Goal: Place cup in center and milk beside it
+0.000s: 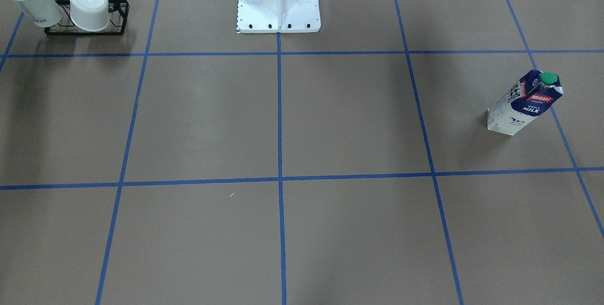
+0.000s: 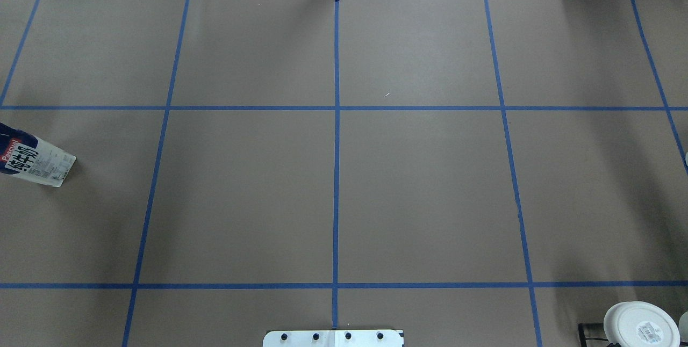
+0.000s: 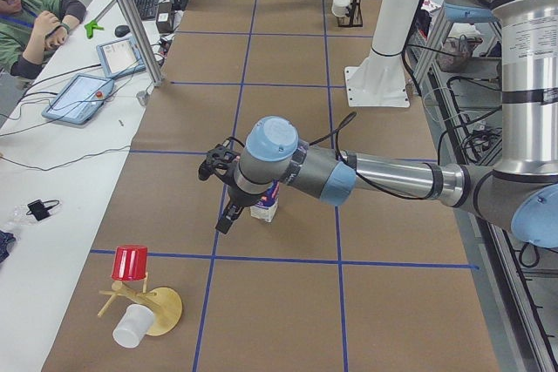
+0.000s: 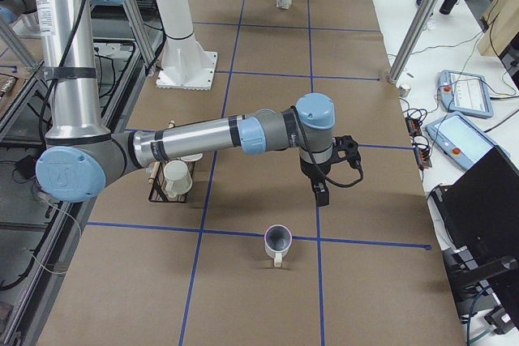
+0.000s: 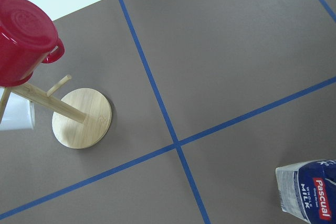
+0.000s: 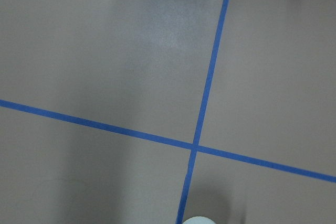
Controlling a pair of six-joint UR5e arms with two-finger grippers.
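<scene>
The milk [image 1: 524, 104], a dark-blue and white carton with a green cap, stands upright far on my left side [image 2: 32, 159]. In the exterior left view it [image 3: 264, 209] is partly behind my left gripper [image 3: 225, 224], which hangs close beside it; I cannot tell if that gripper is open or shut. The carton's side shows in the left wrist view [image 5: 310, 192]. The cup [image 4: 277, 242], an off-white mug with a grey inside, stands far on my right side. My right gripper [image 4: 322, 194] hangs a little way from it; its state is unclear. The center [image 2: 336, 196] is bare.
A black wire rack [image 1: 118, 17] holds two white cups near my base [image 1: 278, 7]. A wooden mug tree [image 5: 81, 118] with a red cup [image 5: 23, 38] stands beyond the milk. An operator [image 3: 35, 15] sits at the side table.
</scene>
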